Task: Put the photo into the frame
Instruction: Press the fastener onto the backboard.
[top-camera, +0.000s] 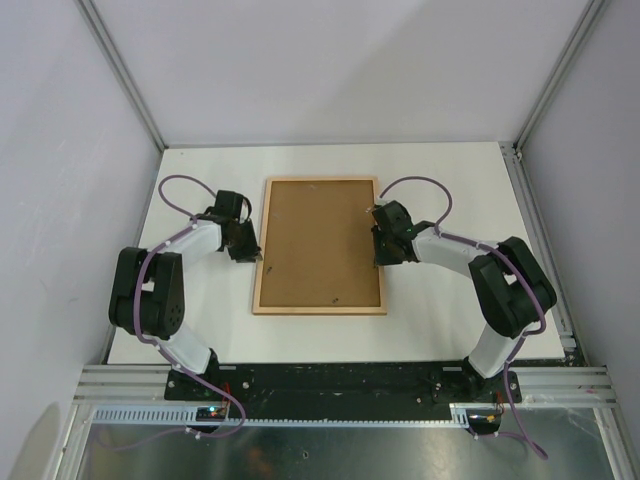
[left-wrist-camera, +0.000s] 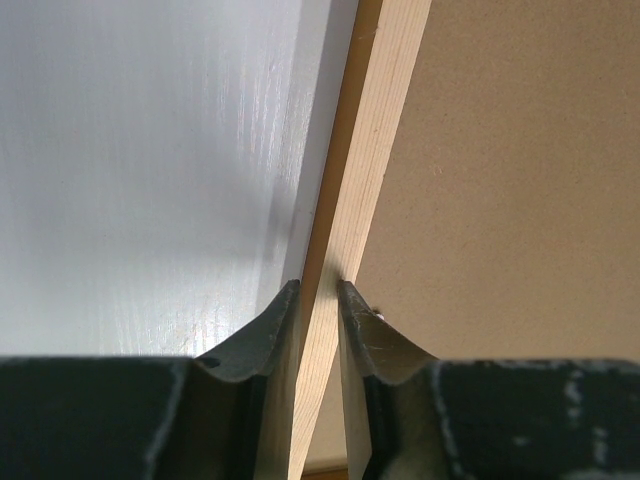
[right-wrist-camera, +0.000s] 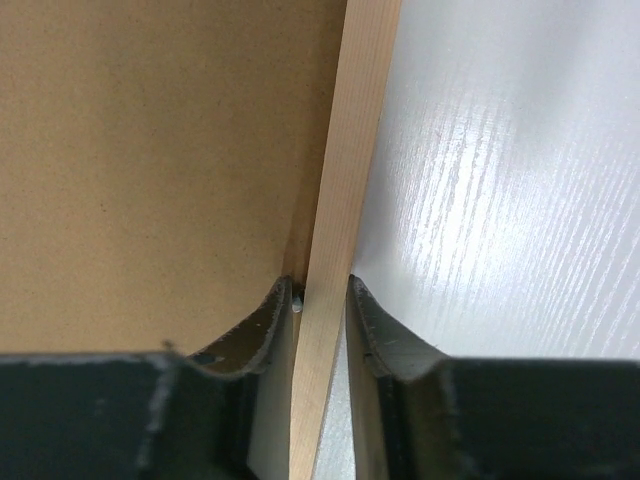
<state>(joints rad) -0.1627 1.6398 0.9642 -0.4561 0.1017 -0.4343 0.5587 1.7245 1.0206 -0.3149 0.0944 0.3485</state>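
1. The frame (top-camera: 318, 309) lies flat near the middle of the table (top-camera: 440, 320), light wood face up, with a brown backing board (top-camera: 320, 240) filling it.
2. The left gripper (left-wrist-camera: 320, 290) is clamped on the frame's left rail, one finger on each side.
3. The right gripper (right-wrist-camera: 322, 290) pinches the right rail the same way, roughly opposite.

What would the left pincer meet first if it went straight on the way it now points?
The frame: its rail sits pinched between the fingers of the left pincer. Pushing further, it would probably press the rail against the table beneath, though depth is unclear.
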